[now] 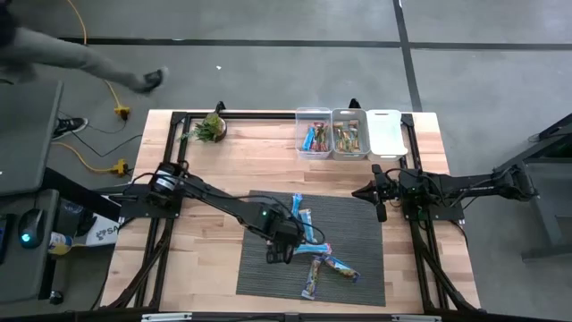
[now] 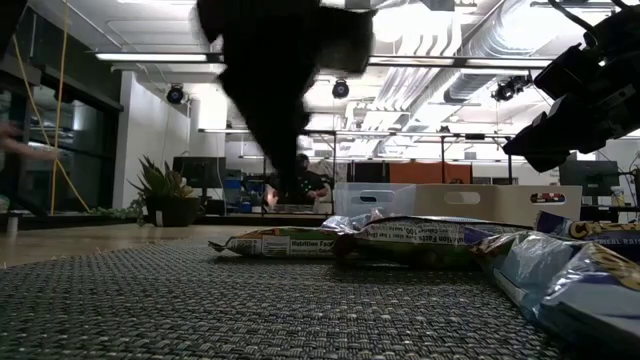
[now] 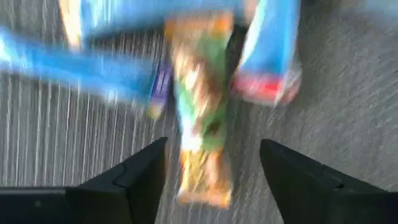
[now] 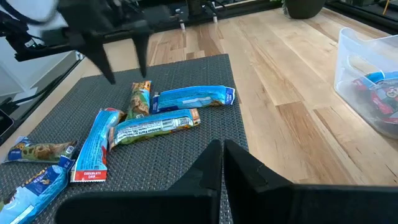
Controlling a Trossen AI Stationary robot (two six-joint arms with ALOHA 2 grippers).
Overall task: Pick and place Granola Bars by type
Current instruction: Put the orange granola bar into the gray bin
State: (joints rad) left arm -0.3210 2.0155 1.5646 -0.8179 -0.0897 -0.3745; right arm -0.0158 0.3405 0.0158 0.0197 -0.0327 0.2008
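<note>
Several wrapped granola bars lie flat on a grey woven mat [image 1: 268, 268]: blue ones [image 1: 306, 219] [image 4: 194, 98] and a green and orange one [image 3: 199, 118] [image 4: 138, 99]. My left gripper [image 1: 279, 253] [image 3: 214, 149] hangs open just above the mat. Its fingers stand on either side of the green and orange bar's near end and are clear of it. The right wrist view shows that gripper [image 4: 127, 73] above the bar. My right gripper [image 1: 368, 190] [image 4: 222, 152] waits shut in the air near the mat's far right corner.
Three clear bins stand in a row at the table's far edge. One [image 1: 299, 134] holds blue bars, the middle one [image 1: 333, 134] holds green and orange bars, and the third [image 1: 386, 134] looks white. A potted plant [image 1: 212, 127] stands far left. A person's leg shows on the floor beyond.
</note>
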